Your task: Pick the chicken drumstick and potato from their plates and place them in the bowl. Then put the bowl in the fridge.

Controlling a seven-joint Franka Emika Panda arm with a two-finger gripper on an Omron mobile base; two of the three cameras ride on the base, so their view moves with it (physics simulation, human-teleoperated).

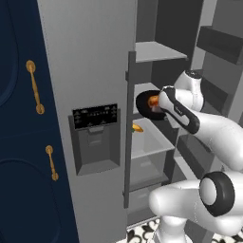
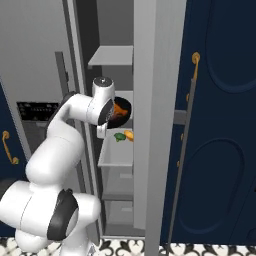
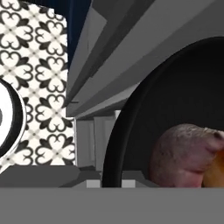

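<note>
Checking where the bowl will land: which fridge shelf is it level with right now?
The middle shelf: the black bowl hangs at its front edge, below the bare top shelf and above the lower shelf holding small orange food.

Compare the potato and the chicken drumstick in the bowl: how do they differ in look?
Colour: the potato is dull reddish-purple, while the chicken drumstick is bright golden-orange. Surface: in the hand view the potato looks matt and lumpy; the drumstick shows there just as a smooth orange sliver at the right edge. Both lie side by side, touching, inside the black bowl, which is at the open fridge shelves.
</note>
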